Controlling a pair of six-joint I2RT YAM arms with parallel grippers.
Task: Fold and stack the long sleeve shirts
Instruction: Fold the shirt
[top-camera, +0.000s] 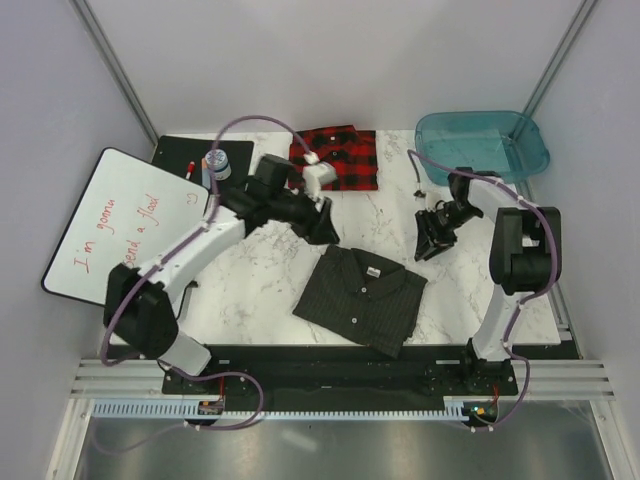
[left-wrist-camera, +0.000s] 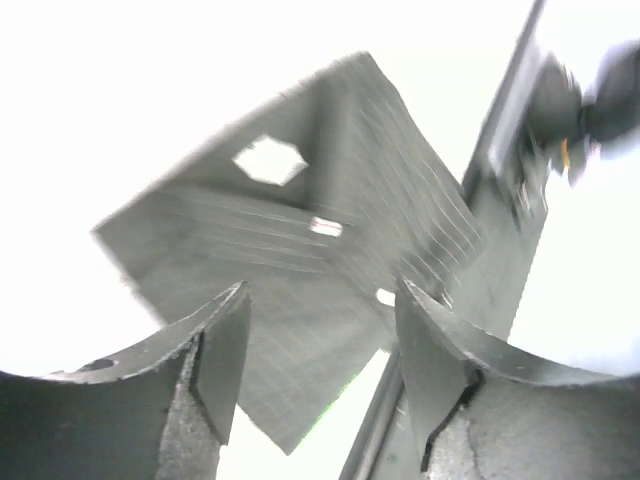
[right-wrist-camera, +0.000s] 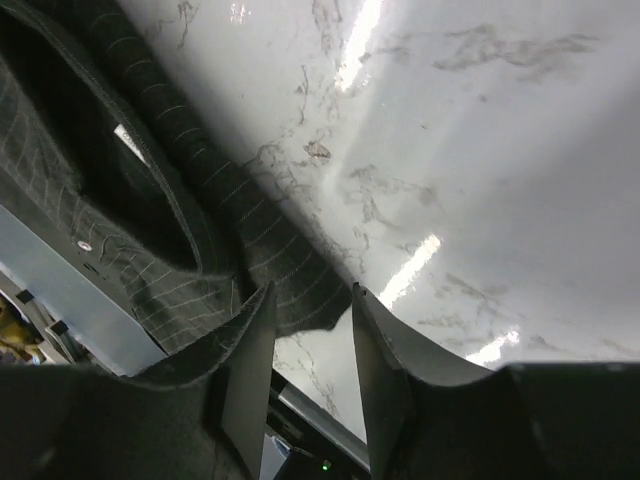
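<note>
- Shirts, two in count: a dark pinstriped shirt (top-camera: 360, 300) lies folded, collar up, on the middle of the marble table (top-camera: 255, 285). It is turned askew, so that its corners point toward the edges.
- A red-and-black plaid shirt (top-camera: 340, 160) lies folded at the far edge of the table, well apart from the pinstriped one. In the top view the left arm's wrist covers its left part.
- The pinstriped shirt's nearest corner reaches the black rail (top-camera: 300, 358) along the table's near edge. Bare marble lies to its left, to its right, and between the two shirts.
- Left gripper (top-camera: 325, 228): it hangs above the marble just beyond the pinstriped shirt's far left side. Its jaws are spread wide with nothing between them, and the wrist view shows the shirt below, blurred.
- Right gripper (top-camera: 430, 245): it is just beyond the shirt's right corner. Its jaws are parted narrowly and clamp nothing, and the wrist view shows the shirt's edge and marble past them.
- One teal tub (top-camera: 470, 115) stands at the far right corner.
- One whiteboard (top-camera: 110, 215) lies over the left edge, and one black pad (top-camera: 185, 152) lies at the far left corner.
</note>
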